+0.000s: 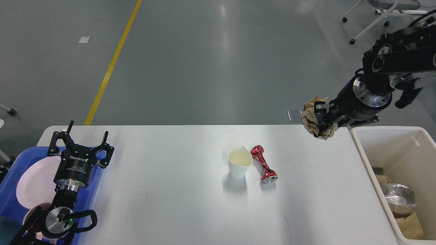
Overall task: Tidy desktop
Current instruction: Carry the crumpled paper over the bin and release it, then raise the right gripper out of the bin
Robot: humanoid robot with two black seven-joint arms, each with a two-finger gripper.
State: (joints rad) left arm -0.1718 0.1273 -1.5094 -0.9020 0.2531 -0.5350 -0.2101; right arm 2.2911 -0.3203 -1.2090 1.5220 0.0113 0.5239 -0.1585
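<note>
The white desktop [177, 204] fills the lower view. A white paper cup [239, 162] stands near its middle, with a crushed red can [264, 163] lying against its right side. My right gripper [319, 117] is shut on a crumpled brown paper ball [311, 117] and holds it high above the desktop's far right corner, left of the cream bin [405, 146]. My left gripper [81, 139] is open and empty, over the blue tray's far right corner.
The blue tray [13, 163] at the left edge holds a pale pink plate [35, 180]. The cream bin at the right holds brown paper and a foil-like lump [396, 197]. A wheeled chair [381, 20] stands far back on the floor.
</note>
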